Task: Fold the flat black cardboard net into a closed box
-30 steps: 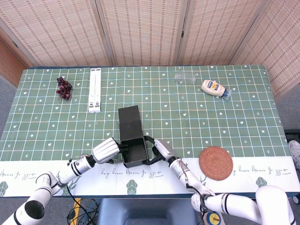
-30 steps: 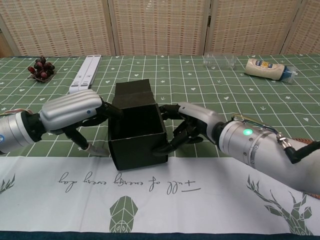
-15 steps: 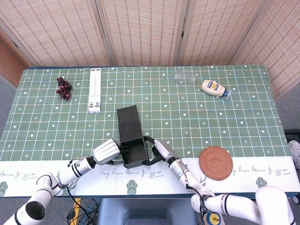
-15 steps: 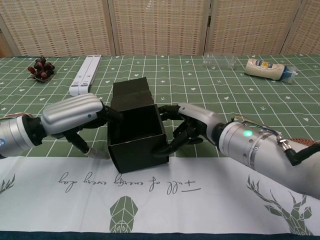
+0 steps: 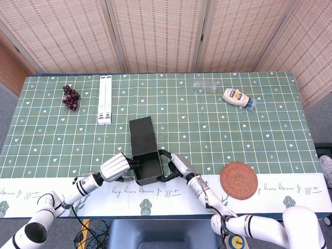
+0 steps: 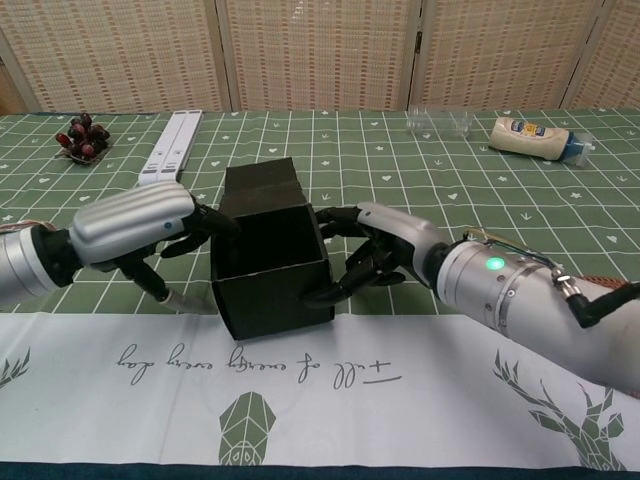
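While the box (image 6: 268, 262) stands open-topped near the table's (image 5: 218, 135) front edge, left hand (image 6: 140, 225) and right hand (image 6: 375, 250) press its sides, seemingly holding it; uneven squeezing could buckle a wall or skew the unfolded lid (image 5: 142, 136).

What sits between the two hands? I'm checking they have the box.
The black box, open on top, stands between the left hand and right hand; each touches a side wall. The chest view shows it best.
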Controlling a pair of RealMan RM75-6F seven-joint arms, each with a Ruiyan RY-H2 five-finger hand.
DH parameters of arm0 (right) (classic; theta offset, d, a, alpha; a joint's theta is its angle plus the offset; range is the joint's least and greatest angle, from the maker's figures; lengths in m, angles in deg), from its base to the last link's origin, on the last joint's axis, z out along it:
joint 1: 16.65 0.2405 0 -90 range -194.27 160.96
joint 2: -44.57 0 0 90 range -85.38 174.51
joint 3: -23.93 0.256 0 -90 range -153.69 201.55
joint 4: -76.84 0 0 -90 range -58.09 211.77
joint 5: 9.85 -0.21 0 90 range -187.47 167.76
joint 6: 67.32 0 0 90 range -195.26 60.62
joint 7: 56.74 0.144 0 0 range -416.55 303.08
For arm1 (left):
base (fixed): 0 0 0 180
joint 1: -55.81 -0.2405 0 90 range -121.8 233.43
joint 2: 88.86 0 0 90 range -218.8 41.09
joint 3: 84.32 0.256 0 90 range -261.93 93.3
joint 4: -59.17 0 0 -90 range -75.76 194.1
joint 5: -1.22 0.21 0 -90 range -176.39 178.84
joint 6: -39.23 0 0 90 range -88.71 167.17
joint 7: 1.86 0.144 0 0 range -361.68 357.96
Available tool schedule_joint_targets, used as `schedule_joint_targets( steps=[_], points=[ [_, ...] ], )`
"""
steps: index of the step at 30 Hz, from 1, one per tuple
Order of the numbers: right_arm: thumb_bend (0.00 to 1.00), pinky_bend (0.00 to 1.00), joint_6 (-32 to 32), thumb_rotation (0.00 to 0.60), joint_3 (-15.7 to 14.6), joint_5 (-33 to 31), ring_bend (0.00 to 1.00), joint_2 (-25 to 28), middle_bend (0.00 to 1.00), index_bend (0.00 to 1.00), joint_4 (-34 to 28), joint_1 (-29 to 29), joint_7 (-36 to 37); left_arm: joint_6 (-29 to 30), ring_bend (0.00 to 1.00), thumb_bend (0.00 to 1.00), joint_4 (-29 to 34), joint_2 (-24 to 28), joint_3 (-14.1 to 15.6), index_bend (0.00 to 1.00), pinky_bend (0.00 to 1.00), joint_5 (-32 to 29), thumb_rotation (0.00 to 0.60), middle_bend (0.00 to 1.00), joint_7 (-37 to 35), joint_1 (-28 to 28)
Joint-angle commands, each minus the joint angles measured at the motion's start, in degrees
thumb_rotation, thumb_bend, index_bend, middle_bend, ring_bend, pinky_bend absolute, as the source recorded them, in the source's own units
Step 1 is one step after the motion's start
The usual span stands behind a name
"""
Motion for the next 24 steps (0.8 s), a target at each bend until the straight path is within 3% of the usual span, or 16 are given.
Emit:
schedule_joint_targets(
  steps=[1,13,20,24],
  points=[
    [0.39,1.00,0.1,0.600,0.2,-0.2,0.87,-0.1,0.48,0.31,0.3,-0.1,0.0,0.5,0.67,0.14,0.5,0.5,-0.3,0.40,0.98,-0.3,0.600,0.37,0.1,-0.2],
    [0.39,1.00,0.4,0.600,1.6,-0.8,0.87,-0.5,0.47,0.31,2.1,-0.2,1.4,2.2,0.61,0.14,3.5,2.8,-2.4,0.32,0.95,-2.2,0.600,0.28,0.8,-1.2],
    [0.39,1.00,0.9,0.600,2.7,-0.8,0.87,-0.9,0.46,0.31,3.4,-0.1,2.6,2.8,0.60,0.14,7.6,4.8,-5.2,0.29,0.95,-4.8,0.600,0.26,-0.5,-2.0],
    [0.39,1.00,0.6,0.600,3.0,-0.5,0.87,-1.0,0.40,0.28,3.5,0.0,3.5,1.6,0.60,0.14,11.4,6.4,-7.3,0.28,0.95,-7.3,0.600,0.25,-1.8,-2.6]
  ],
)
